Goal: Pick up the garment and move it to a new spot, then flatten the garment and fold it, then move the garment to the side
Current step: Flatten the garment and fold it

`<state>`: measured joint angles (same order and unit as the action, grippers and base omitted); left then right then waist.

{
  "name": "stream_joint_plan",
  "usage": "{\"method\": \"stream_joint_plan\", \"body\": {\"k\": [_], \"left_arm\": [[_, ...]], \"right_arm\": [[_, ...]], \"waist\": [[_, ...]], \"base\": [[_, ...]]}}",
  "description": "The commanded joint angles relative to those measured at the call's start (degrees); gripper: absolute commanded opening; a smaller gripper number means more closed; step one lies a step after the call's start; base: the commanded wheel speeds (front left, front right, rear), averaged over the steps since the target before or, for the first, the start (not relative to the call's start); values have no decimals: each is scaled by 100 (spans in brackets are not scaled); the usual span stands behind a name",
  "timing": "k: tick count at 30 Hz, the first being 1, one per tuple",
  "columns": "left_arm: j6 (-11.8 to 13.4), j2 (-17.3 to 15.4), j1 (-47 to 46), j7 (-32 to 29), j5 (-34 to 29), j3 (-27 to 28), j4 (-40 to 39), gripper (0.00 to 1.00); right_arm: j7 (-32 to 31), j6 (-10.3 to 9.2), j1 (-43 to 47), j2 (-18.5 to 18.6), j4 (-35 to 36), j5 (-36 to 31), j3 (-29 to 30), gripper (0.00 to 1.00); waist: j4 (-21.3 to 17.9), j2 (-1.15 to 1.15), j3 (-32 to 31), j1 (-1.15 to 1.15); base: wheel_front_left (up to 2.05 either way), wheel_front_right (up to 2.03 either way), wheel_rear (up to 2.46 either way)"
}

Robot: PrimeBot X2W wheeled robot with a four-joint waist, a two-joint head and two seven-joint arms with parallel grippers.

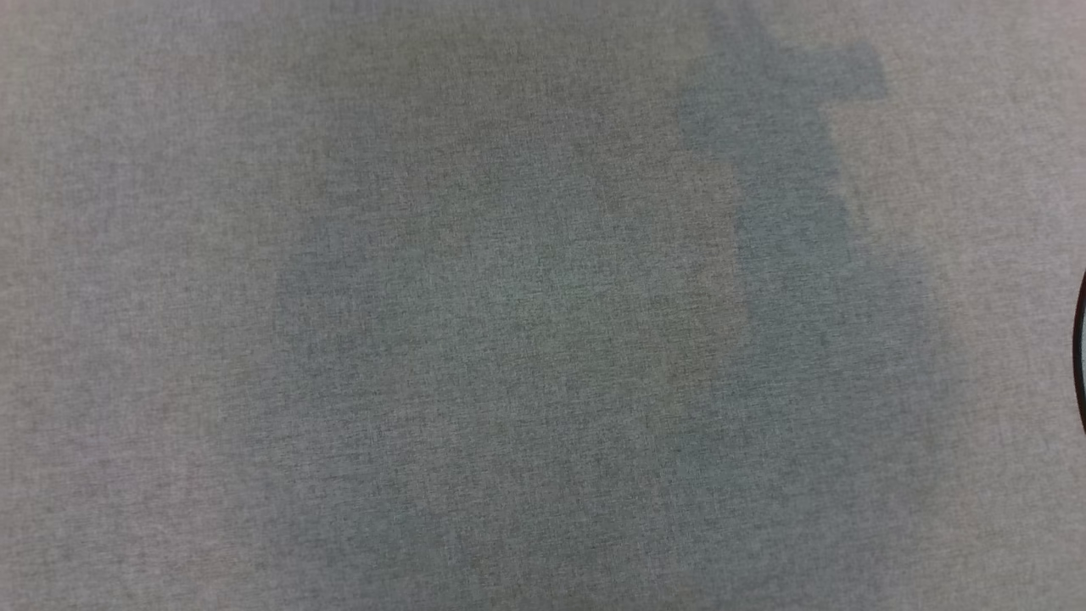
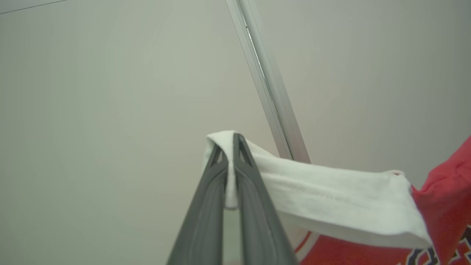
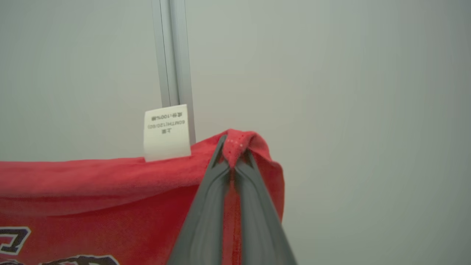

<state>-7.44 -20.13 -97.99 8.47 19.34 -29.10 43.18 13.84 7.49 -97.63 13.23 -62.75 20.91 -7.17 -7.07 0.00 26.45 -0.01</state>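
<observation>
In the left wrist view, the left hand point(image 2: 230, 142) is clamped on the garment point(image 2: 331, 195). Its two dark fingers are pressed together with a fold of white cloth pinched between them near the tips. From the grip a white band point(image 2: 342, 206) with a stitched seam stretches to the right, where it meets the red body point(image 2: 445, 191) of the garment. Part of a dark and white printed design point(image 2: 441, 255) shows at the lower right edge. The garment hangs in the air in front of a pale wall point(image 2: 92, 110), which a slanting metal rail point(image 2: 272, 95) crosses.

In the right wrist view, the right hand point(image 3: 234, 146) is likewise closed on the garment. A bunched ridge of red cloth point(image 3: 239, 141) rises between and over its fingertips. The red edge runs from the grip to the left border, roughly level. A white label point(image 3: 166, 132) with small dark print stands up from that edge, just left of the fingertips. Dark outlined lettering point(image 3: 14, 239) shows at the lower left. A metal rail point(image 3: 173, 55) runs upright behind the label.

In the head view, the table point(image 1: 509, 339) is covered in grey woven cloth. A blocky darker shadow point(image 1: 780, 170) lies across it right of centre. A dark curved rim point(image 1: 1081, 356) cuts in at the right edge; what it belongs to cannot be told.
</observation>
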Motion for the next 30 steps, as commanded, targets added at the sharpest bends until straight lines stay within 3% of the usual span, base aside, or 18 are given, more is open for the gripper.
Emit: {"method": "stream_joint_plan", "body": {"k": [1,19,27,30], "left_arm": [[-2,36,-47,44,50,-84,99,0],[-3,52,-235,509,510,-678,906,0],[23,149,385,657,742,-653,625,0],[163,132,936,672,782,-494,132,0]], "right_arm": [[41,1,-65,36,-84,59,-31,0],[140,1,-116,152,-562,249,-483,0],[138,1,491,295,79,470,-633,0],[138,1,1048,338,603,586,-717,0]], "waist": [[37,0,56,1],[209,0,454,1],[351,0,631,1],[398,0,653,1]], "base": [[0,0,0],[0,0,0],[0,0,0],[0,0,0]]}}
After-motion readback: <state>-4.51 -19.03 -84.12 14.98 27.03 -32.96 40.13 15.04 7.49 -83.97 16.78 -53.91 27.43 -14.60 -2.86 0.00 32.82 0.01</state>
